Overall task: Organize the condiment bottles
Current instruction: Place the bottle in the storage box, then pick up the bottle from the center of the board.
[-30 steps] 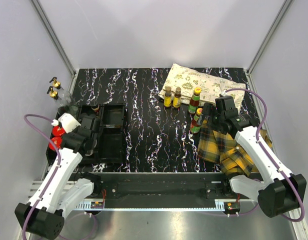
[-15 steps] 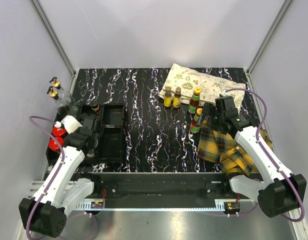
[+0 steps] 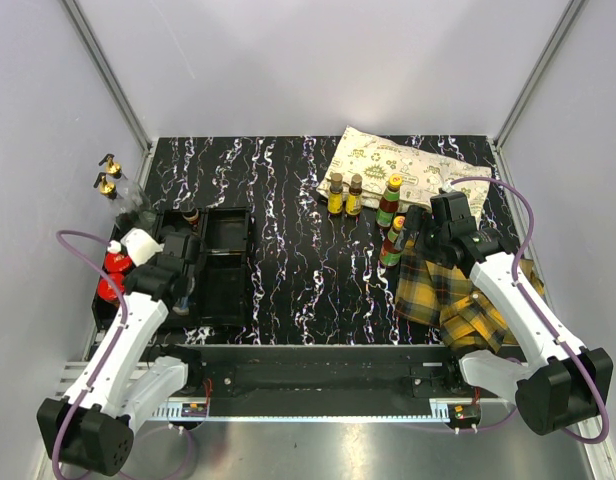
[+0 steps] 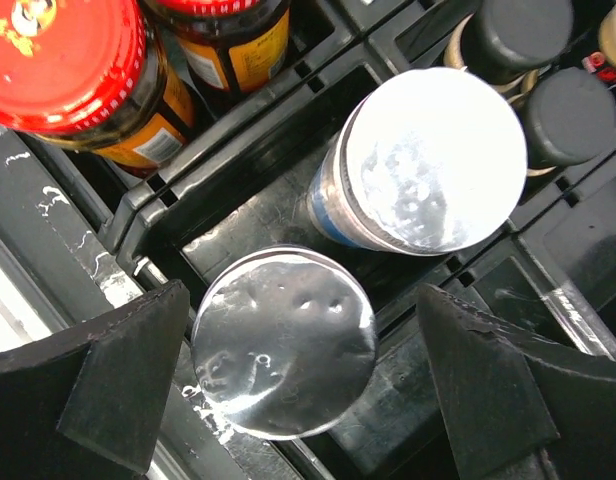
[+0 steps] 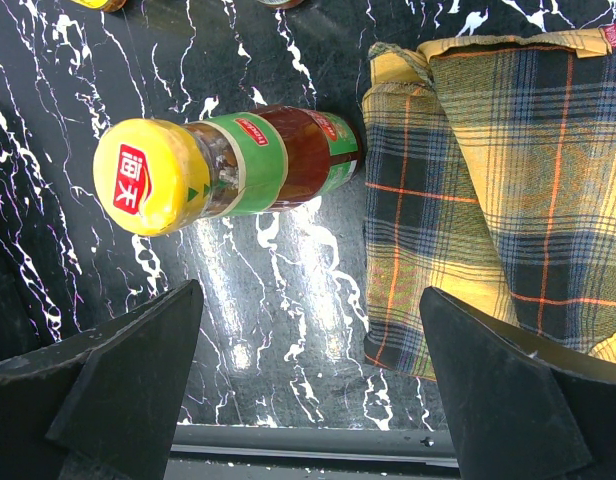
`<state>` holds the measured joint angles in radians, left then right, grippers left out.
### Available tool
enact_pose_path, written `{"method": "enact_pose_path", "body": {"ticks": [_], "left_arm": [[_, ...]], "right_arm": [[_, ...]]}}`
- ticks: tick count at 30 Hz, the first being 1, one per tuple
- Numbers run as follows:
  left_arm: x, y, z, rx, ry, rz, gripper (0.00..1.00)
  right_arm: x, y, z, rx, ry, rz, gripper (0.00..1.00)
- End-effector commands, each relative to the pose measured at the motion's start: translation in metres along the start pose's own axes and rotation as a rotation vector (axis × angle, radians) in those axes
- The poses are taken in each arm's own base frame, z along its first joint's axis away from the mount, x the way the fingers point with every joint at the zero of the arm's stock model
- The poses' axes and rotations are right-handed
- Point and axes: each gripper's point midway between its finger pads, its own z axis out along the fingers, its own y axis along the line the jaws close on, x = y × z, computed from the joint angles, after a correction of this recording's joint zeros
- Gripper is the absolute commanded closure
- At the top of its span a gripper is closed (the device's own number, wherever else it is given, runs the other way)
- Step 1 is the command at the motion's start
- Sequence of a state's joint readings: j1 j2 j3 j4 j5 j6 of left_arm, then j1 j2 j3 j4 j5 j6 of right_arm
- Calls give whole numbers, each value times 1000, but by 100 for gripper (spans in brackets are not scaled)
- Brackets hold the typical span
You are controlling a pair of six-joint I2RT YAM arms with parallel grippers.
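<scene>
Plaid cloth (image 5: 488, 180) lies just beside the yellow-capped sauce bottle (image 5: 238, 165)

Table (image 3: 288, 250): black marble-pattern top. Black compartment tray (image 3: 225, 290) sits on it at near left. Two gold-capped bottles (image 3: 110, 180) stand at the far-left corner, just beyond the tray. White printed cloth (image 3: 388, 160) lies far right, yellow plaid cloth (image 3: 458, 300) near right. Two yellow bottles (image 3: 335, 197) stand upright at the printed cloth's near edge; can't tell if their bases are on cloth or marble. Two green-label bottles (image 3: 393, 243) are upright on the marble, the nearer one just beside the plaid cloth.
</scene>
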<state>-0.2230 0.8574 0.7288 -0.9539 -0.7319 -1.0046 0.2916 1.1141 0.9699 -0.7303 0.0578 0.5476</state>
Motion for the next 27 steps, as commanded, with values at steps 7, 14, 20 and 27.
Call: {"method": "enact_pose_path", "body": {"ticks": [7, 14, 20, 27], "left_arm": [[-77, -11, -55, 135, -135, -112, 1], [-101, -54, -88, 420, -173, 22, 1], [-91, -133, -120, 789, -101, 160, 1], [-63, -208, -154, 972, -90, 331, 1]], "right_arm": [[-5, 5, -2, -29, -13, 16, 0], [-7, 6, -3, -28, -18, 15, 0], [-9, 8, -3, -29, -18, 22, 0], [-11, 8, -8, -37, -36, 22, 0]]}}
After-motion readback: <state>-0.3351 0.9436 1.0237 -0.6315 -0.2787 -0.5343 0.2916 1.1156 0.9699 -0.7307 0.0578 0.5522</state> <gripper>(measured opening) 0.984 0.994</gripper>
